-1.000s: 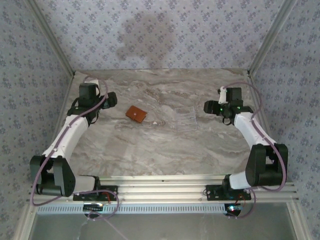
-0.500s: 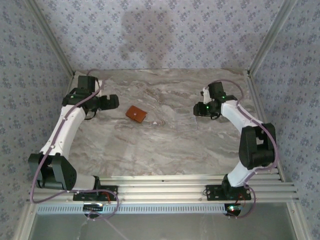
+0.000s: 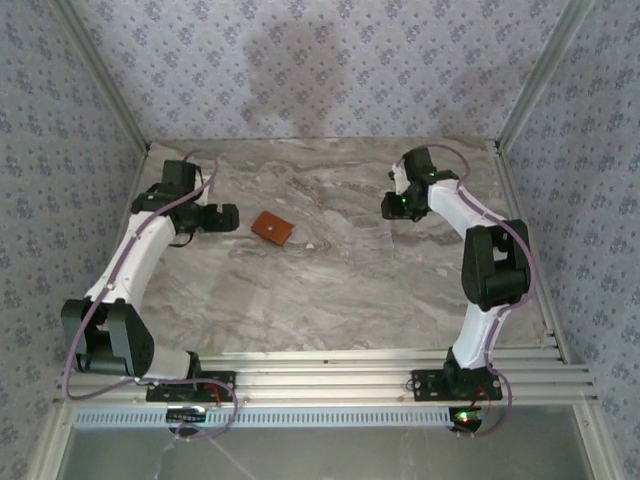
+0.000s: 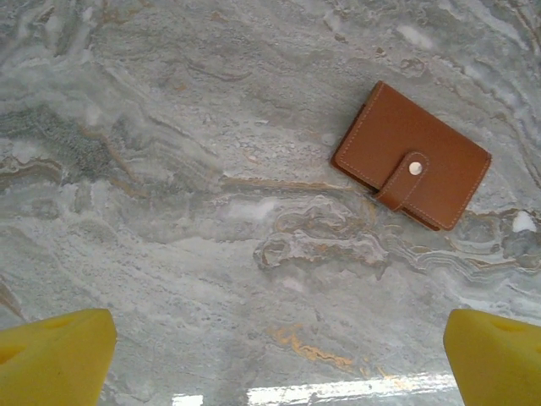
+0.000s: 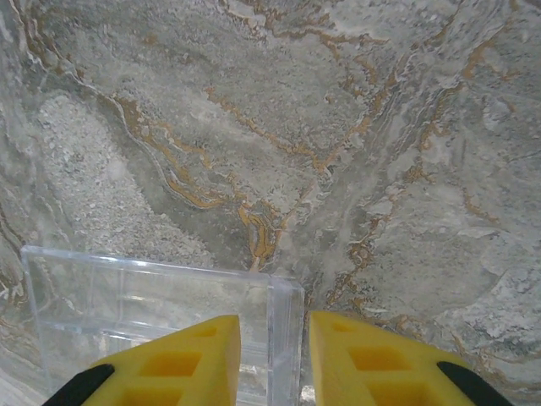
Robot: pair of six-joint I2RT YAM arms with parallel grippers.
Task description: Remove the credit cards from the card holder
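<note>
The card holder (image 3: 272,228) is a small orange-brown leather wallet lying flat on the marble table, folded shut with its snap strap fastened (image 4: 412,167). The credit cards are hidden. My left gripper (image 3: 228,216) hovers just left of the card holder, open wide, with its yellow fingertips at the bottom corners of the left wrist view and only bare marble between them (image 4: 279,359). My right gripper (image 3: 388,206) is at the back right. Its yellow fingers (image 5: 275,347) are in the air above the corner of a clear plastic tray (image 5: 127,300), with a narrow gap between them.
The marble table (image 3: 300,290) is boxed in by patterned walls on three sides. The clear tray lies right of centre. An aluminium rail (image 3: 330,375) with both arm bases runs along the near edge.
The right arm has swung toward the back and inward, and its jaws have narrowed above the clear tray's corner. The left gripper has shifted slightly right toward the card holder and stayed wide open.
</note>
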